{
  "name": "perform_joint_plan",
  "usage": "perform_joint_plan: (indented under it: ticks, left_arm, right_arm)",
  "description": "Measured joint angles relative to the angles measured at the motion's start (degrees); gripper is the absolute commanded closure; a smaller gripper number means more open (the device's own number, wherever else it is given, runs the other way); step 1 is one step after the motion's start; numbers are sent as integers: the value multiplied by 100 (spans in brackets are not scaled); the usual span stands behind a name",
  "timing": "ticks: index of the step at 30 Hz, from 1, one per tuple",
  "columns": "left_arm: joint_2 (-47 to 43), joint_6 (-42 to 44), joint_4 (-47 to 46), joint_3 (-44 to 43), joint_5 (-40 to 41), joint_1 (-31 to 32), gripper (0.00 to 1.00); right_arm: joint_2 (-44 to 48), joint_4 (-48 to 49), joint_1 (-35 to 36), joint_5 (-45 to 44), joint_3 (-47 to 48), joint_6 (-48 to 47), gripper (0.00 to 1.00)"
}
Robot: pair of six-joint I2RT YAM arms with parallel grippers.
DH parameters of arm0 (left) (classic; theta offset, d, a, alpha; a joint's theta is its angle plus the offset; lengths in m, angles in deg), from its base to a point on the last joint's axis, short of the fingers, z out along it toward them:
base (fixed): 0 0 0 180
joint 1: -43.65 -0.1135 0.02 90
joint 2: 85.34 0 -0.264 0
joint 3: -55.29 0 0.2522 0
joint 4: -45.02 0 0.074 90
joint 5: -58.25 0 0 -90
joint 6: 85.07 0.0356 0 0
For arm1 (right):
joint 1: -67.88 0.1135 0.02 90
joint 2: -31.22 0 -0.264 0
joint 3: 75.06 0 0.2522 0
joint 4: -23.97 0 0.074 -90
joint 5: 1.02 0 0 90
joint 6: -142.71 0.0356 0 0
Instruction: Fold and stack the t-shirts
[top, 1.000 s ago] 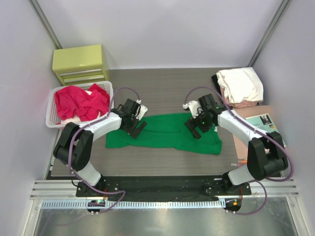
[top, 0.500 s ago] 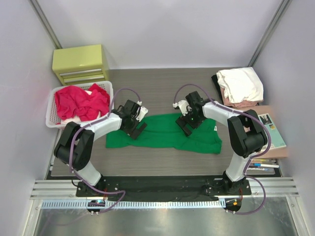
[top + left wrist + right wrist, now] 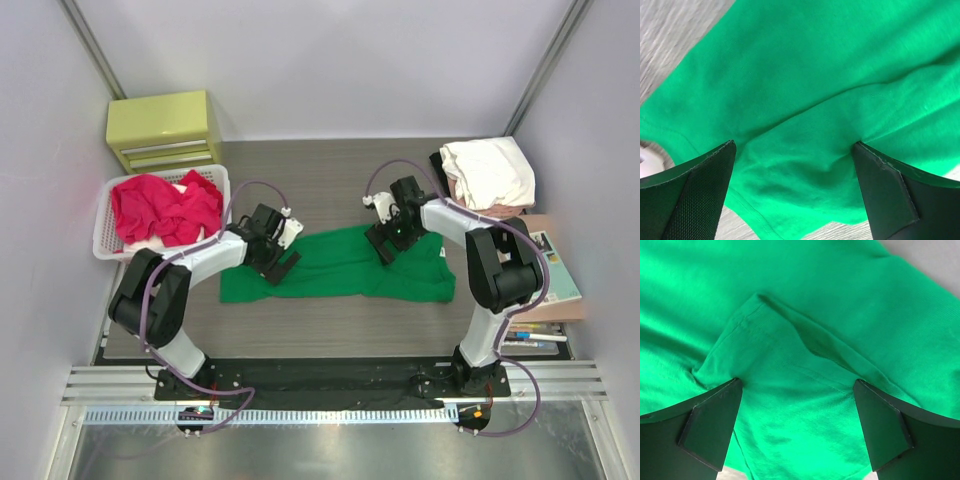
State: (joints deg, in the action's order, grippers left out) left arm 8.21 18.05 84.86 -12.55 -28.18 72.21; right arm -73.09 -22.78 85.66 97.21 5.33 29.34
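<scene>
A bright green t-shirt [image 3: 335, 268] lies spread across the middle of the table. My left gripper [image 3: 278, 262] is open, its fingertips pressed down on the cloth near the shirt's left end. The left wrist view shows wrinkled green fabric [image 3: 805, 100] between that gripper's [image 3: 795, 185] wide fingers, with nothing pinched. My right gripper [image 3: 386, 245] is open too, on the shirt's far edge right of centre. The right wrist view shows a folded sleeve of the green shirt [image 3: 790, 355] spanning the gap of this gripper [image 3: 797, 425]. Red t-shirts [image 3: 165, 207] fill the basket. Folded t-shirts [image 3: 488, 172] are stacked at the back right, white on top.
The white slatted basket [image 3: 100, 238] stands at the left edge. Behind it is a yellow-green drawer box [image 3: 165, 130]. A teal-covered book [image 3: 545, 262] lies at the right, with pens [image 3: 530, 340] in front of it.
My right gripper swung left over the shirt, then back a little toward its far edge. The green shirt slid slightly to the right. The left gripper has hardly moved.
</scene>
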Motion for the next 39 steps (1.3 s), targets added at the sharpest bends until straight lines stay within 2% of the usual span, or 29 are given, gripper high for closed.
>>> perform_joint_plan:
  ticks: [10, 24, 32, 39]
  left_arm:
    - [-634, 258, -201, 688, -411, 566, 0]
    - [-616, 339, -168, 531, -728, 2146, 0]
    - [111, 273, -254, -389, -957, 2905, 0]
    - [323, 234, -304, -461, -1036, 3169, 0]
  right_arm:
    - [-1521, -599, -216, -140, 2192, 98, 0]
    - [-4398, -1998, -175, -81, 7121, 57, 0]
    - [-4562, -1801, 210, -245, 7396, -160, 0]
    - [-4284, -1274, 498, -212, 6800, -177, 0]
